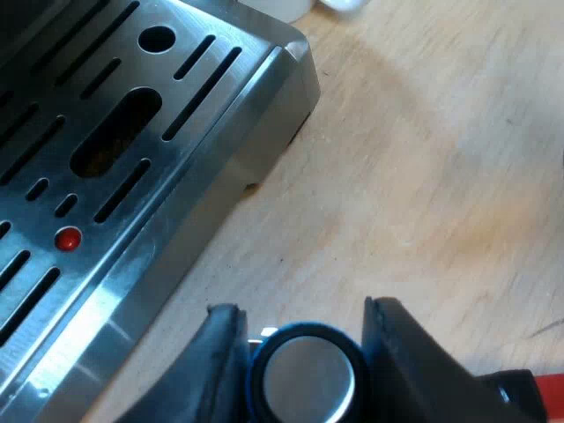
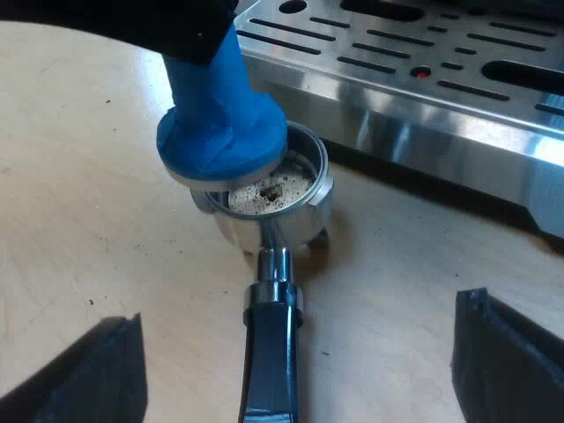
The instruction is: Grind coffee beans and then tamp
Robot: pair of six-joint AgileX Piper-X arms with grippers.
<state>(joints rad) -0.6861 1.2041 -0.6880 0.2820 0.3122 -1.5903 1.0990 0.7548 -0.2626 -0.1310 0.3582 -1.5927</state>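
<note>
Left wrist view first: the left gripper [image 1: 302, 328] has both fingers clamped on the blue tamper [image 1: 307, 379], one on each side of its round body. That's a solid pinch, so it can lean weight on it without the thing slipping. Just beside it is the espresso machine's drip tray [image 1: 132, 159], slotted steel with a little red dot, sitting on the wooden table [image 1: 423, 159].

The right wrist view shows what the pinch is for. The tamper's flat base is over the basket of the holder [image 2: 319, 189], but it's tilted and off to one side. I can't tell if it's touching the rim or just above it. The uncovered part of the basket shows a pale bottom with only a few dark grounds [image 2: 269, 192], so to me it looks short on coffee.

The holder lies loose on the table close to the drip tray, and its handle [image 2: 269, 352] points at the right gripper [image 2: 295, 370]. That one is spread wide open, a finger on either side of the handle, touching nothing. My guess is it's parked there to grab the handle and steady things. If the tamper presses while crooked with nothing braced, the holder could tip or skate.
</note>
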